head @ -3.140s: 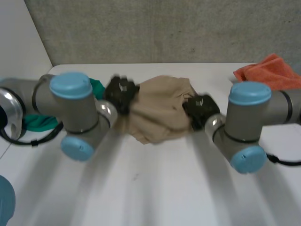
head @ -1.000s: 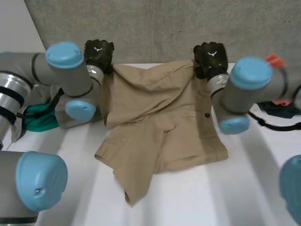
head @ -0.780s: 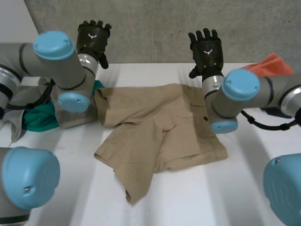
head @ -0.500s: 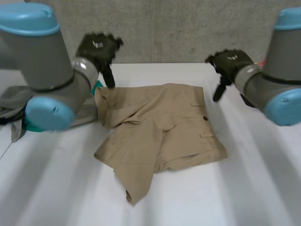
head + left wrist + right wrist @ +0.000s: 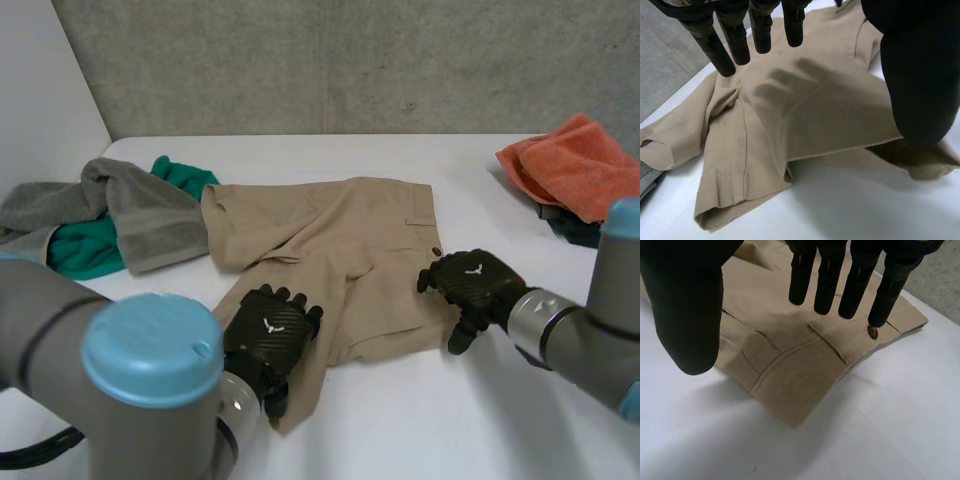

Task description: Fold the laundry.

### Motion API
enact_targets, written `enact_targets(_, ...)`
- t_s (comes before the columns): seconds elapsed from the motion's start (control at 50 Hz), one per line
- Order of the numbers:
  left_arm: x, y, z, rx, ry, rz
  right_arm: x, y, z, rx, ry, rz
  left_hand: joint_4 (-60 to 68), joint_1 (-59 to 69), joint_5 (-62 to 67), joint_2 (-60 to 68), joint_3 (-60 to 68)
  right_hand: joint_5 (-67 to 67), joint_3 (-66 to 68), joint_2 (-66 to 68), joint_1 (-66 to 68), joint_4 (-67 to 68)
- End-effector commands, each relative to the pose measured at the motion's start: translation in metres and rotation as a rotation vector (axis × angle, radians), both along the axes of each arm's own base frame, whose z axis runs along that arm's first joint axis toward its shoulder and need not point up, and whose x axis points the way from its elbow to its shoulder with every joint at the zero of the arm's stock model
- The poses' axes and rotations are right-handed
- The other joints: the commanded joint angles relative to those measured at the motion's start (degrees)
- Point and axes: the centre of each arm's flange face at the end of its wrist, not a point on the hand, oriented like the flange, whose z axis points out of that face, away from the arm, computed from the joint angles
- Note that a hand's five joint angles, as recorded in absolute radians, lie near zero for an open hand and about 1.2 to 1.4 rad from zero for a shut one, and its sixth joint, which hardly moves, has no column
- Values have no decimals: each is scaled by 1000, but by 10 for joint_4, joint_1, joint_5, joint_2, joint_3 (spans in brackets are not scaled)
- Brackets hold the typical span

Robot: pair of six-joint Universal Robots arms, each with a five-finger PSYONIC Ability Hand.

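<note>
Tan shorts [image 5: 335, 250] lying spread at the middle of the desk [image 5: 420, 430], my left hand [image 5: 268, 335] wide open over their 7 o'clock leg, my right hand [image 5: 470, 283] wide open over their 4 o'clock corner, neither holding anything, I see a grey towel [image 5: 140, 215] on a green cloth [image 5: 72, 252] at 9 o'clock, an orange towel [image 5: 575, 165] at 2 o'clock

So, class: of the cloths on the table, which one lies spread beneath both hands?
The tan shorts; the grey towel, green cloth and orange towel lie bunched aside.

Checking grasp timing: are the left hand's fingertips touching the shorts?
Apart. Left wrist view: the left hand holds its fingers above the shorts, their shadow clear of them.
</note>
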Motion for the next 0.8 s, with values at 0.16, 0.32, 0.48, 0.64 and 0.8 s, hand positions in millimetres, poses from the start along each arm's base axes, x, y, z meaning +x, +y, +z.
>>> enact_targets(0.16,-3,-31,-19,-57,-39,91,-2,-10,-7,-127,6,-93,683,689,669,679,676,501,506,503,502,503)
enact_targets(0.32,18,-38,54,-147,109,98,-25,-8,66,-275,-28,-153,683,689,669,679,676,501,506,503,502,503)
enact_targets(0.48,45,-48,114,-183,205,98,-45,12,125,-215,-31,-165,683,689,669,679,676,501,506,503,502,503)
enact_targets(0.64,46,-52,92,-24,131,60,-48,23,144,-106,8,-133,683,689,669,679,676,501,506,503,502,503)
enact_targets(0.8,32,-77,38,131,42,75,-27,15,110,-36,90,-34,683,689,669,679,676,501,506,503,502,503)
